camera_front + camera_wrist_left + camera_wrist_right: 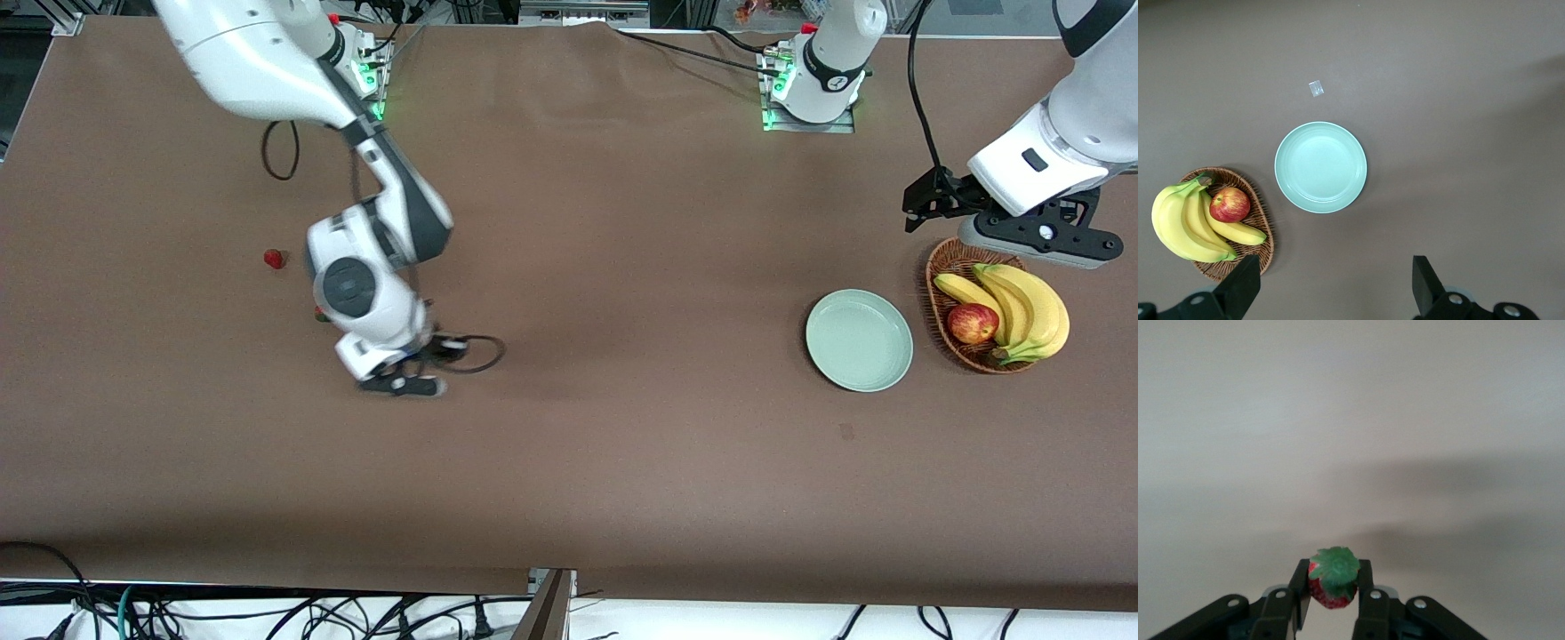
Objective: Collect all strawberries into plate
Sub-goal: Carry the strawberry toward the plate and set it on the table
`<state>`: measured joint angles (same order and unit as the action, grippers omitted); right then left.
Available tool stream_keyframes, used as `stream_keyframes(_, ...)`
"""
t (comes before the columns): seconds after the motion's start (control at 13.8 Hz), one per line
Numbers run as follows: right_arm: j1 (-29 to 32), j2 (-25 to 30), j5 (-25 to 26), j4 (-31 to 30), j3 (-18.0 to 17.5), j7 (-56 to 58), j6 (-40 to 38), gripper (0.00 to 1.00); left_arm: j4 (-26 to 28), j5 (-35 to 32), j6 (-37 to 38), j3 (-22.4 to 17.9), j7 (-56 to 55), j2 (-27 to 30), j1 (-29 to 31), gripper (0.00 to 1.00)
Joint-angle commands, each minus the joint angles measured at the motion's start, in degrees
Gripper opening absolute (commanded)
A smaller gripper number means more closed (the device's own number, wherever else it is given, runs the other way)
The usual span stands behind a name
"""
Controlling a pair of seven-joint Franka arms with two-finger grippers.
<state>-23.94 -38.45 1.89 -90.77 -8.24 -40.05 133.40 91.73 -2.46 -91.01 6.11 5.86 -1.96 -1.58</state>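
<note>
My right gripper (1332, 595) is shut on a strawberry (1333, 577), red with a green cap, and holds it above bare table; in the front view that gripper (442, 348) is over the table toward the right arm's end. A second strawberry (275, 259) lies on the table. A third strawberry (320, 314) peeks out beside the right arm's wrist. The mint-green plate (859, 340) lies empty beside the basket and also shows in the left wrist view (1321, 167). My left gripper (925, 203) hangs open and empty above the table by the basket; it shows open in its own view (1336, 283).
A brown wicker basket (941, 267) with bananas (1022, 307) and a red apple (972, 323) stands at the left arm's end; it also shows in the left wrist view (1257, 220). A small pale scrap (1316, 88) lies on the table near the plate.
</note>
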Motion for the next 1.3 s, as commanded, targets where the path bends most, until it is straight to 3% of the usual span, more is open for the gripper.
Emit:
stream_keyframes(0.0, -8.1, -4.5, -0.7, 5.6, 0.9, -14.1, 4.8, 0.08, -0.9, 0.8, 0.4, 0.1, 0.0, -0.3, 0.2, 1.00)
stream_keyframes(0.29, -16.7, -12.9, -0.7, 14.7, 0.9, -23.1, 11.6, 0.09, -0.9, 0.8, 0.3, 0.1, 0.0, -0.3, 0.2, 1.00)
stream_keyframes(0.58, -21.2, -16.4, -0.6, 15.7, 0.9, -29.7, 19.8, 0.10, -0.9, 0.8, 0.3, 0.1, -0.1, -0.3, 0.1, 1.00)
stream_keyframes(0.65, -21.7, -16.6, -0.6, 15.7, 0.9, -30.0, 20.1, 0.19, -0.9, 0.8, 0.3, 0.1, -0.1, -0.3, 0.1, 1.00)
stream_keyframes(0.72, -21.7, -16.6, -0.6, 15.7, 0.9, -30.1, 20.1, 0.40, -0.9, 0.8, 0.3, 0.1, -0.1, -0.3, 0.1, 1.00)
stream_keyframes(0.8, -21.7, -16.4, -0.1, 15.8, 1.0, -29.6, 20.1, 0.99, -0.9, 0.8, 0.3, 0.1, -0.1, -0.4, 0.1, 1.00)
stream_keyframes(1.09, -18.3, -14.0, 0.0, 16.4, 2.2, -26.8, 16.6, 1.00, -1.0, 0.8, 0.2, 0.1, -0.1, -0.4, 0.0, 1.00)
stream_keyframes(1.23, -14.0, -12.4, -0.2, 16.0, 2.0, -17.7, 10.2, 1.00, -1.0, 0.8, 0.2, 0.1, -0.1, -0.4, -0.1, 1.00)
